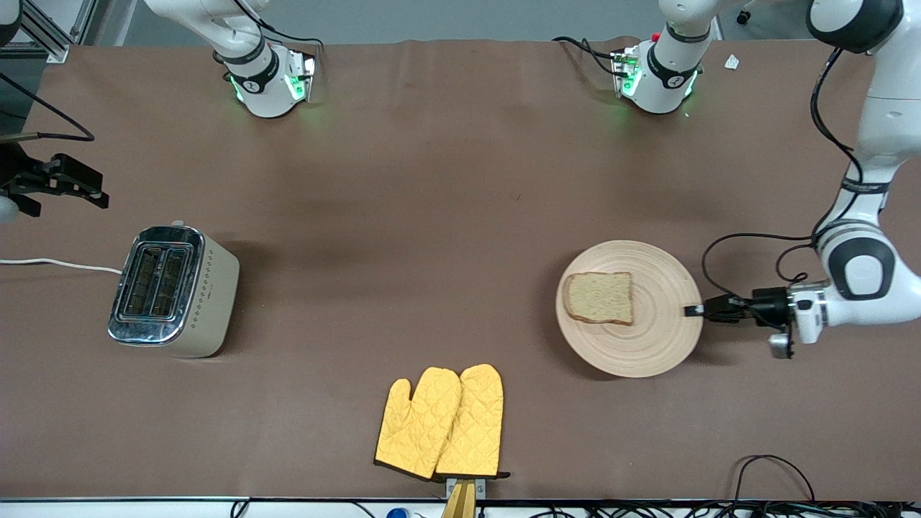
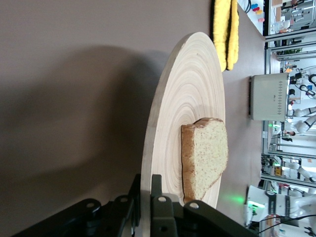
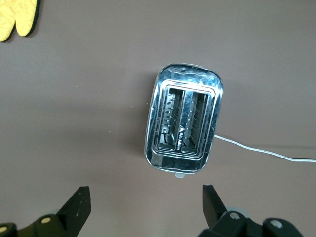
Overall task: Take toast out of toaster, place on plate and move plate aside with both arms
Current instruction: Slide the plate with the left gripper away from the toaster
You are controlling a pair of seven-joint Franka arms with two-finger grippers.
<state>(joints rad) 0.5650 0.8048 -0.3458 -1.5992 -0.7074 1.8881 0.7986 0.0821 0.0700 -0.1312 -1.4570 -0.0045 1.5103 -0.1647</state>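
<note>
The mitts (image 1: 440, 423) are lying unused while the plate (image 1: 647, 345) rim is being pinched by the left gripper (image 1: 694, 311) for shifting, toast (image 1: 599, 298) aboard, the right gripper (image 1: 61, 188) being held wide, waiting.

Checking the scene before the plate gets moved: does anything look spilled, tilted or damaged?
Nothing stands out. The toast lies flat on the plate, whose rim the left gripper grips. The toaster stands upright, both slots empty; the right gripper hangs open above the table near it. The oven mitts lie flat.
</note>
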